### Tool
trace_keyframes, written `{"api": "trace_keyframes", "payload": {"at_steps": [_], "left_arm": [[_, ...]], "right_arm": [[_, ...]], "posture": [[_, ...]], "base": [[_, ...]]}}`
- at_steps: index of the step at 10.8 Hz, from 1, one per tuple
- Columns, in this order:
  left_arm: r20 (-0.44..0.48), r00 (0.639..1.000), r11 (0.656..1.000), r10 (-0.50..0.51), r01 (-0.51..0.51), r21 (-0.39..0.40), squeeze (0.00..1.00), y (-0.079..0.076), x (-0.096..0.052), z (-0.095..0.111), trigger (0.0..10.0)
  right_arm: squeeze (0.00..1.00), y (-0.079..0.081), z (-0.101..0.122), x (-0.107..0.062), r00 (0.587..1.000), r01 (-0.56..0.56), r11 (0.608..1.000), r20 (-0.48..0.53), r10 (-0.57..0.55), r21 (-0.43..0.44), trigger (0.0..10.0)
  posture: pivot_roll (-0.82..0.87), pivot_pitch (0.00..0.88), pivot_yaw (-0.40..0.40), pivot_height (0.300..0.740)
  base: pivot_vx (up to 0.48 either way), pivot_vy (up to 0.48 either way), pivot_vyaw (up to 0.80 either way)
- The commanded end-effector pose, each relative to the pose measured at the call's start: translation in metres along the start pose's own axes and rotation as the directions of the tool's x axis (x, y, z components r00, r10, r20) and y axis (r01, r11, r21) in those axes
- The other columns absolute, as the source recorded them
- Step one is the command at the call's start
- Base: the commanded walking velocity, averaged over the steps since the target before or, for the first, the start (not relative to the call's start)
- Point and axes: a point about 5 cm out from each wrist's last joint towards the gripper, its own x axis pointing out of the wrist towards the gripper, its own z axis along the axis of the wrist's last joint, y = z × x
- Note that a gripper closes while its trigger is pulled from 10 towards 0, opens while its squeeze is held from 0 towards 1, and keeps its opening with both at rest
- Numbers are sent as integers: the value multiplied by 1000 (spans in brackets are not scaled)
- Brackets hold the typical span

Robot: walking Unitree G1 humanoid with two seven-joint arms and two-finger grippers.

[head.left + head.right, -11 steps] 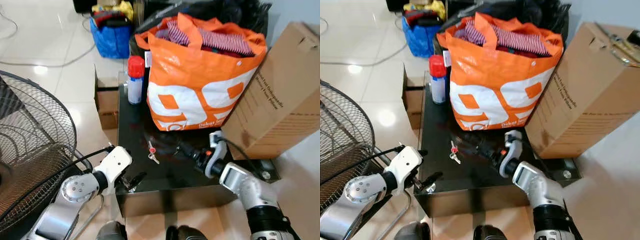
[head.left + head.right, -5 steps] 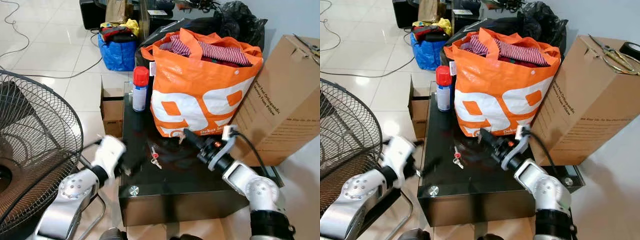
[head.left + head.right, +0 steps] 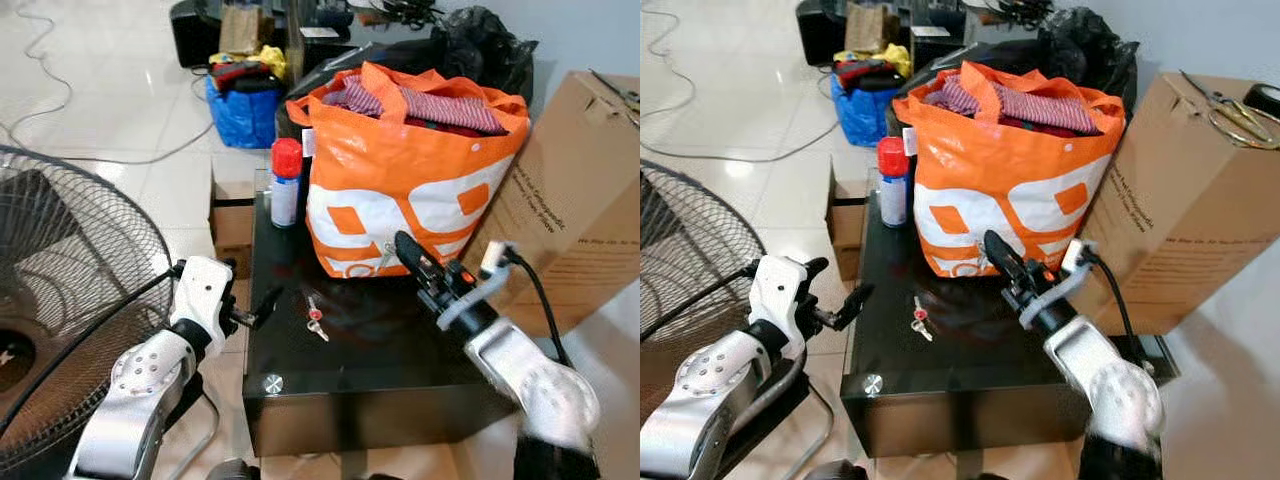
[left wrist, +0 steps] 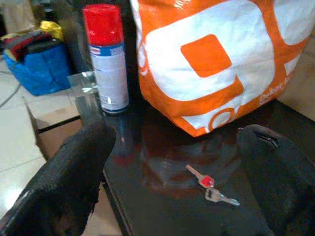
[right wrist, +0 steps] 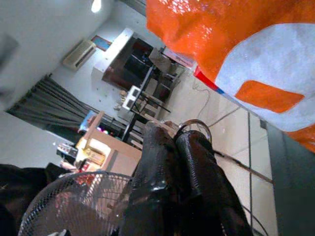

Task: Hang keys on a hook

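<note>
Bare tabletop (image 3: 370, 350) around the keys (image 3: 315, 321); orange bag (image 3: 410, 190) close behind.

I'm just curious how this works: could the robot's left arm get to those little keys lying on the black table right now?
Probably yes. The left gripper is open at the table's left edge, and the keys lie on bare black surface just beyond it. The spray can and orange bag stand further back, out of the way.

Orange bag (image 3: 400, 190), spray can (image 3: 285, 183), fan (image 3: 70, 300)
</note>
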Motion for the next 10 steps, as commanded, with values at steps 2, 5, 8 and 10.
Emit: {"api": "trace_keyframes", "payload": {"at_steps": [2,5,8,10], "left_arm": [[18,1000,1000,15,-15,8,0,3,4,5,10000],[37,995,995,96,-96,8,0,13,13,13,10000],[48,989,987,140,-143,66,0,16,15,16,10000],[46,988,986,145,-148,76,0,17,16,16,10000]], "right_arm": [[0,4,2,-4,1000,13,1000,26,-14,7,10000],[0,6,6,0,995,96,989,39,-92,-116,10000],[0,8,10,2,994,104,983,45,-98,-149,10000],[0,9,12,6,994,101,983,57,-93,-154,10000]], "posture": [[-15,0,-45,740],[-25,0,-32,740],[-19,0,-35,740],[-20,0,-35,740]], "base": [[0,0,0],[0,0,0],[0,0,0],[-165,0,0]]}}
